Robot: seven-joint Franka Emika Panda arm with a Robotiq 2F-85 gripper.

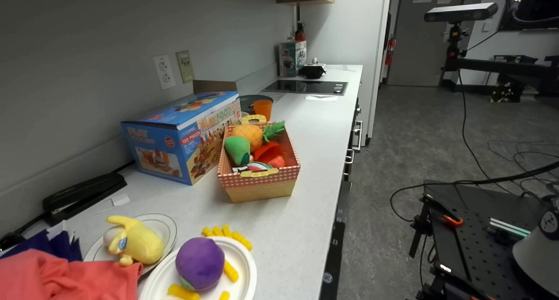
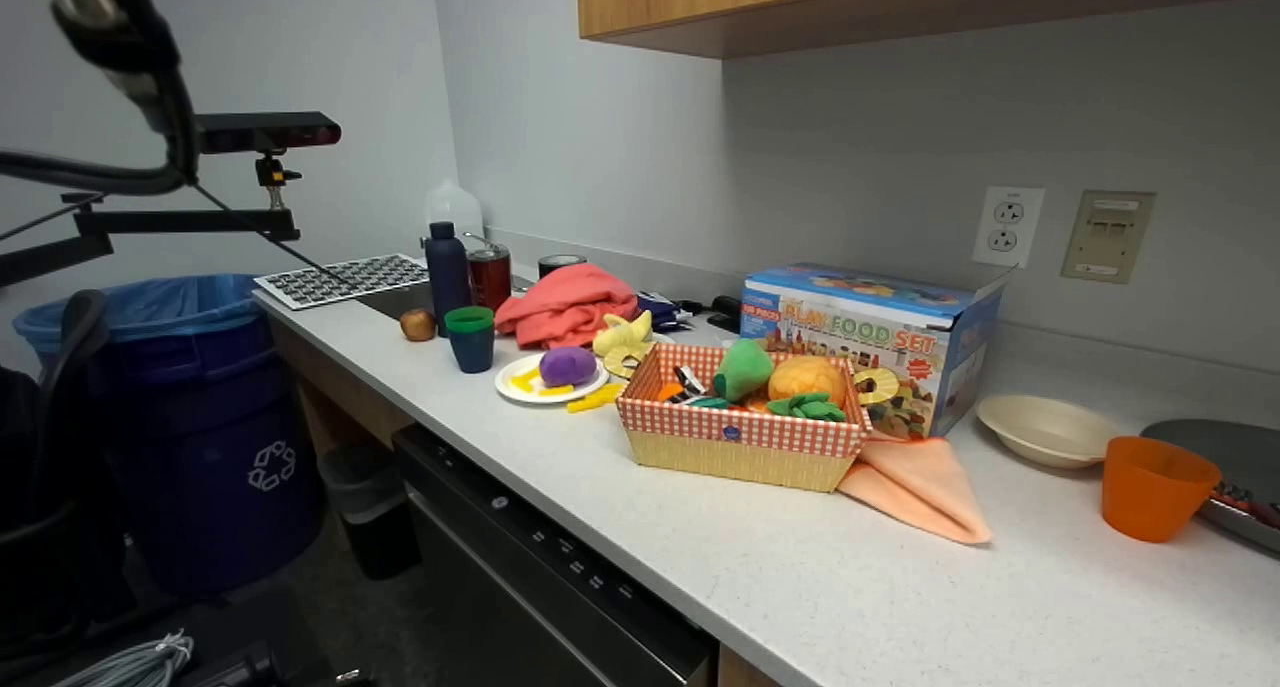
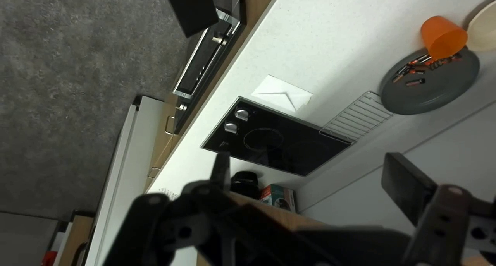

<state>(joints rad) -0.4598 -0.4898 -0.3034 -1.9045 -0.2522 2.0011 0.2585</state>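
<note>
Desk (image 3: 333, 41): white, above grey floor (image 3: 77, 103).
Jaws: spread apart.
Blue bin (image 2: 200, 447): in an exterior view only.
Grey plate (image 3: 441, 93): apparently holds batteries (image 3: 415, 82).

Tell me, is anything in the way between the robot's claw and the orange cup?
Nothing visible stands between the open gripper and the cup in the wrist view. Close by the cup are the grey plate and the bowl; they might crowd a grasp, but neither covers it.

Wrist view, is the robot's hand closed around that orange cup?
No, the hand is open, its fingers spread apart, and the orange cup stands clear of them on the counter.
</note>
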